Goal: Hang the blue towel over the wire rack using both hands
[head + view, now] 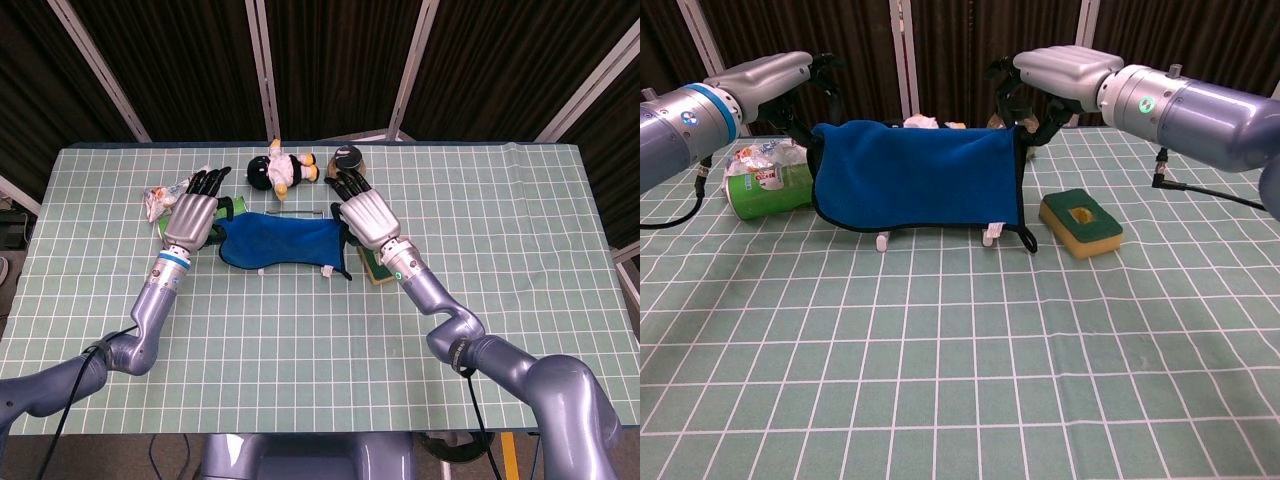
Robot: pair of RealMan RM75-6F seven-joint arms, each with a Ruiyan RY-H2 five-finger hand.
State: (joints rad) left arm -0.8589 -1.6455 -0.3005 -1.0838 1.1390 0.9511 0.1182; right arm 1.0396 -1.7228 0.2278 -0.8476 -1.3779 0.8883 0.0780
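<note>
The blue towel (915, 175) hangs as a flat sheet with a level top edge over the wire rack, whose white feet (883, 240) show below its hem. In the head view the towel (280, 240) lies between both hands, and a thin rack bar (300, 211) shows just behind it. My left hand (760, 75) (192, 215) grips the towel's upper left corner. My right hand (1070, 68) (368, 215) grips the upper right corner, its dark fingers curling down at the edge. Most of the rack is hidden by the cloth.
A green can with a crumpled wrapper (765, 185) lies left of the rack. A yellow-green sponge (1080, 222) sits to its right. Behind the rack are a plush toy (280, 170) and a dark round object (348, 157).
</note>
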